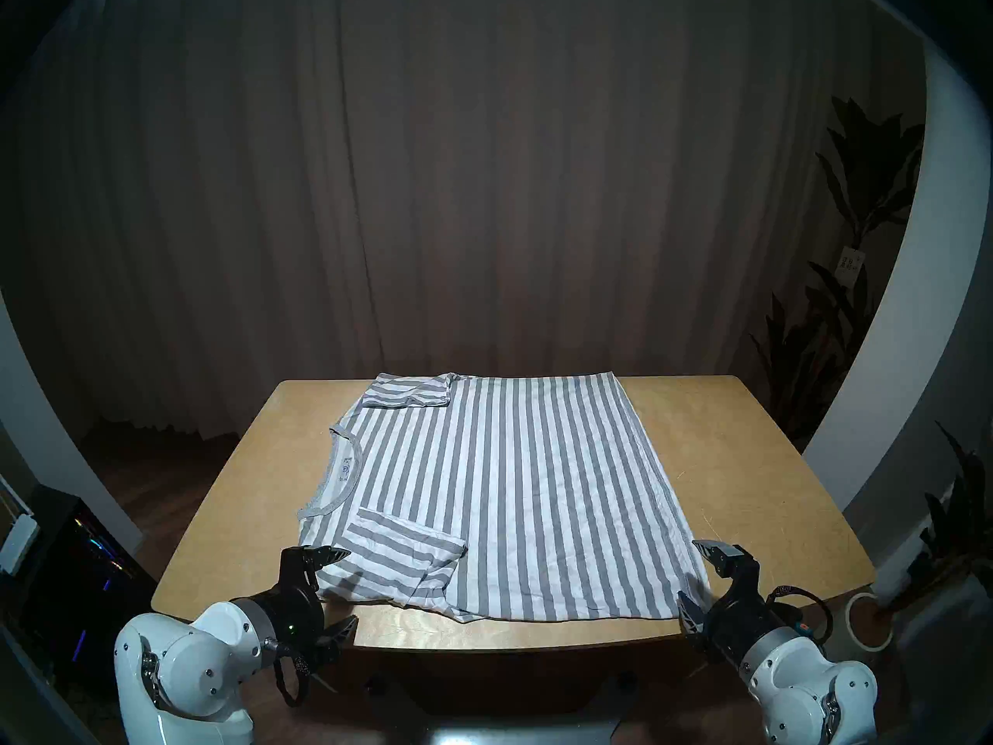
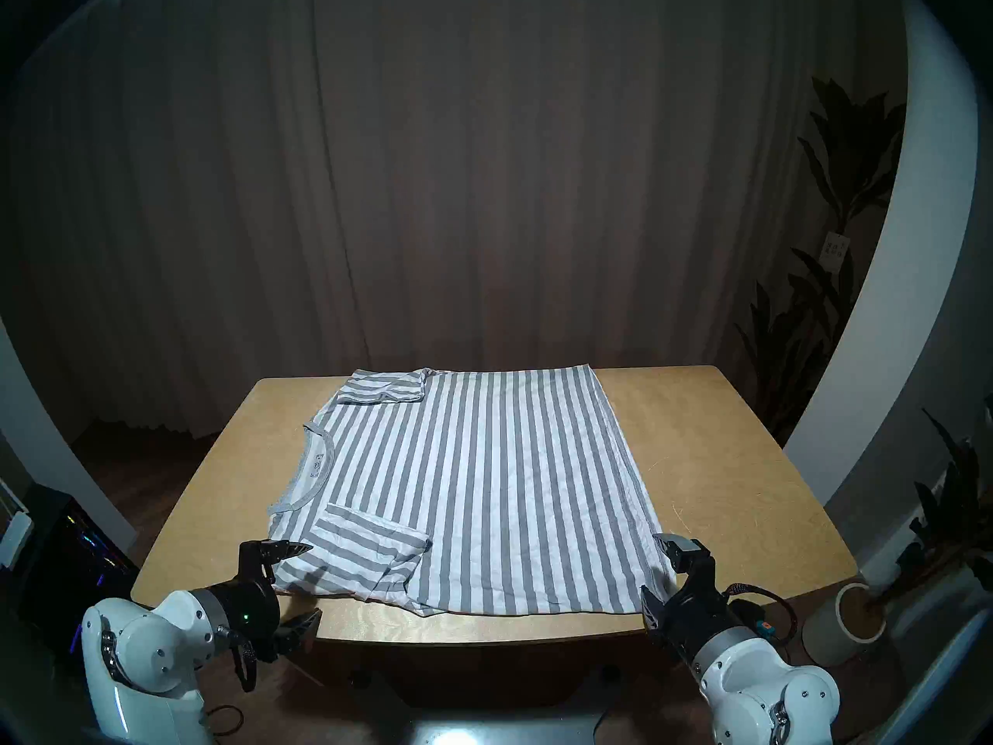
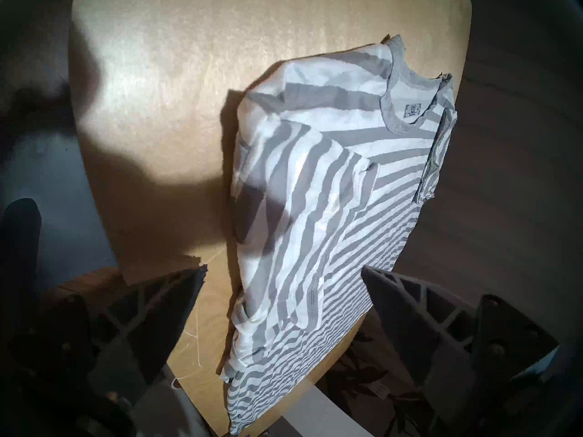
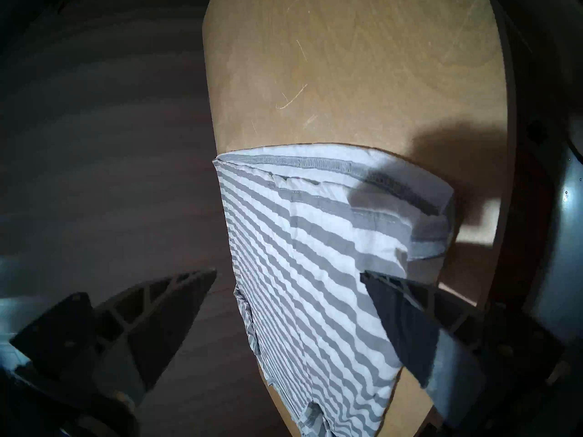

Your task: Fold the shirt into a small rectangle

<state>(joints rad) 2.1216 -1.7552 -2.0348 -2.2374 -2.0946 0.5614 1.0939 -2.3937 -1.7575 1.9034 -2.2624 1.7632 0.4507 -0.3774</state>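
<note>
Both my grippers are wide open, holding nothing. The shirt (image 1: 505, 491) lies flat on the table (image 1: 752, 459), long way left to right; left gripper (image 1: 336, 588) by the collar end, right gripper (image 1: 698, 577) by the hem corner.

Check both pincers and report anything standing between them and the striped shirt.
Nothing visible stands in the way. The left pincer and the right pincer hang open at the near corners of the shirt, which lies flat on the table, sleeves folded in.
</note>
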